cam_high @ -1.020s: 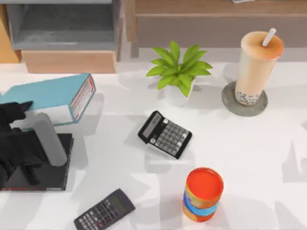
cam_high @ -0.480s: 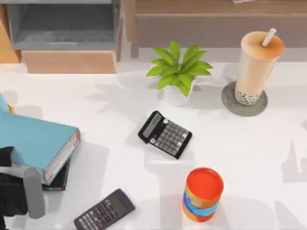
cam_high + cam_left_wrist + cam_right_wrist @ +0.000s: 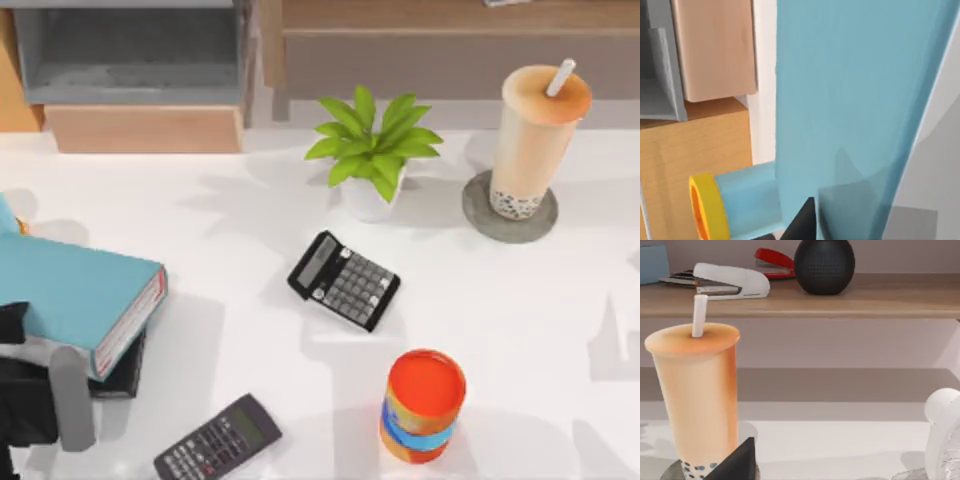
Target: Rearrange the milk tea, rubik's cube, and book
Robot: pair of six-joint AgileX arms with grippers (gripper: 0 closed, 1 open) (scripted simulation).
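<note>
Atop the black book point(image 3: 122, 372), book point(image 3: 75, 300) unmoved.

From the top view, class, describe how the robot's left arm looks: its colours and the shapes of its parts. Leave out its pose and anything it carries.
The left arm, at the table's lower left edge, is built from matte black, blocky parts. A pale grey link with a rounded end, like a smooth cylinder, runs along it. No cables, lettering or markings can be made out on it. In the left wrist view, a dark pointed part of the left gripper is plain black too.
</note>
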